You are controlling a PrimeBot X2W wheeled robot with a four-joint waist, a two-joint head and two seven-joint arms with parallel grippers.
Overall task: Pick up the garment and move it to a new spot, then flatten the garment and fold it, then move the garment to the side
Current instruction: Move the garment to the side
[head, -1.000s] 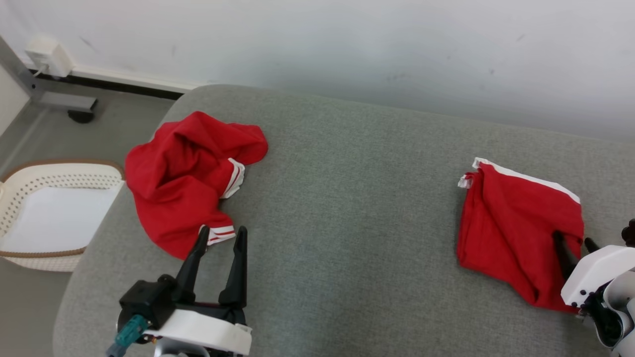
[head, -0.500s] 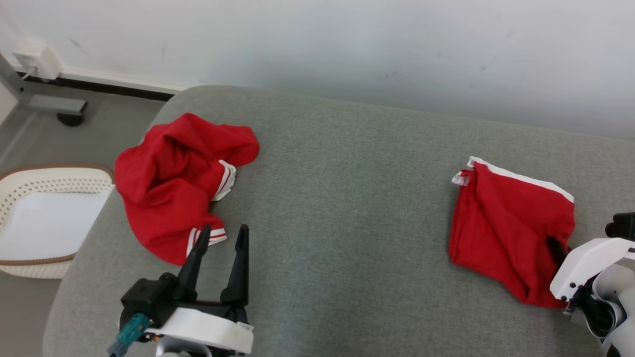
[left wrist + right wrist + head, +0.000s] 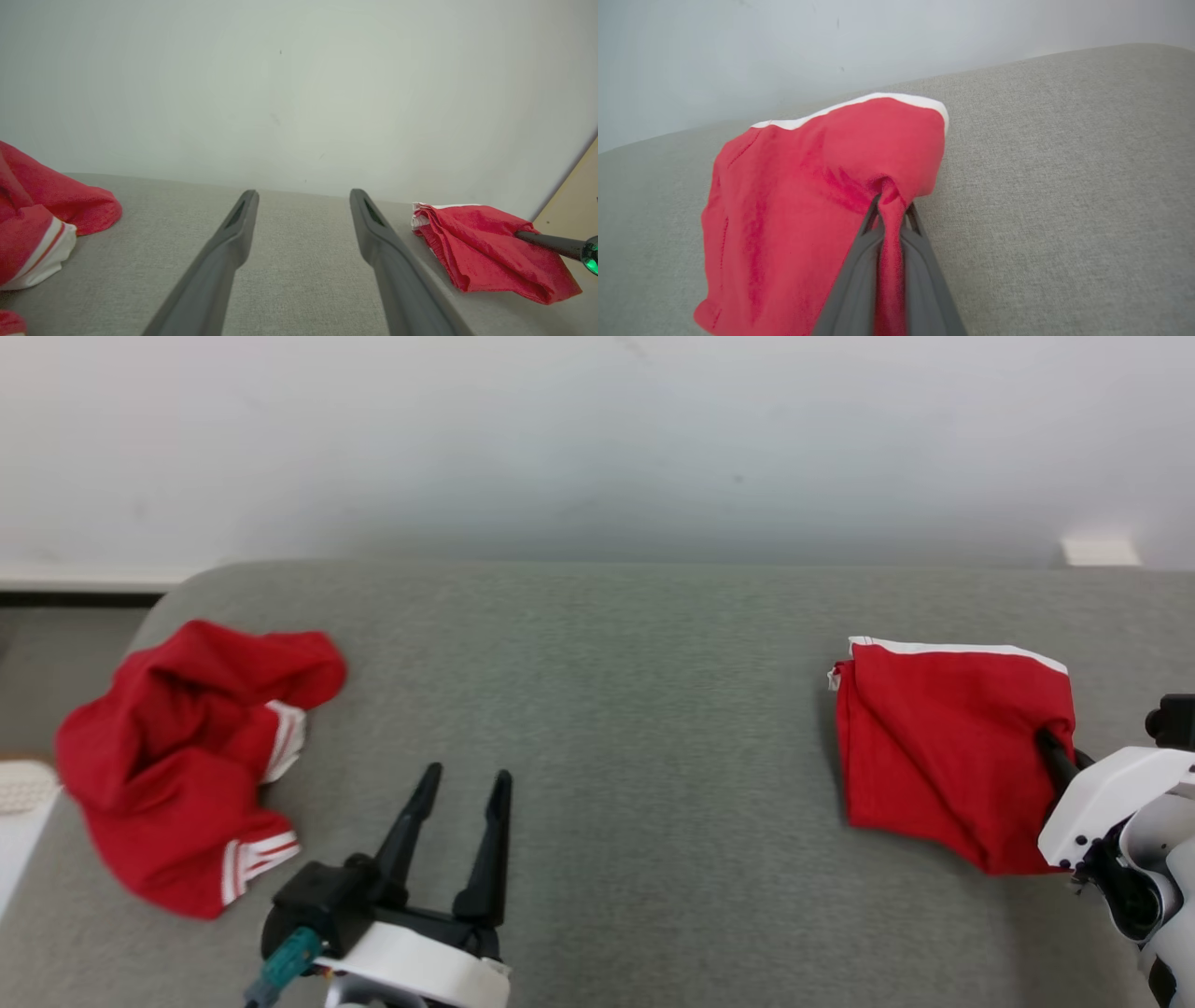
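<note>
Red folded garment (image 3: pixel 934 737), white-edged: lifted off the grey cushion (image 3: pixel 607 709), spreading ahead and to the left of the right gripper (image 3: pixel 1047 743). That gripper is pinching a bunched ridge at the garment's near right corner, with its fingers (image 3: pixel 861 280) closed on the cloth and red fabric running down between them.
Left gripper (image 3: pixel 467 775): hovering over bare cushion, fingers standing wide apart, holding nothing.
Crumpled garment (image 3: pixel 177 756), red with white-striped cuffs: sitting to the left of the left gripper, well apart from the folded garment.
White wall (image 3: pixel 597 429): rising beyond both grippers' fingertips.
</note>
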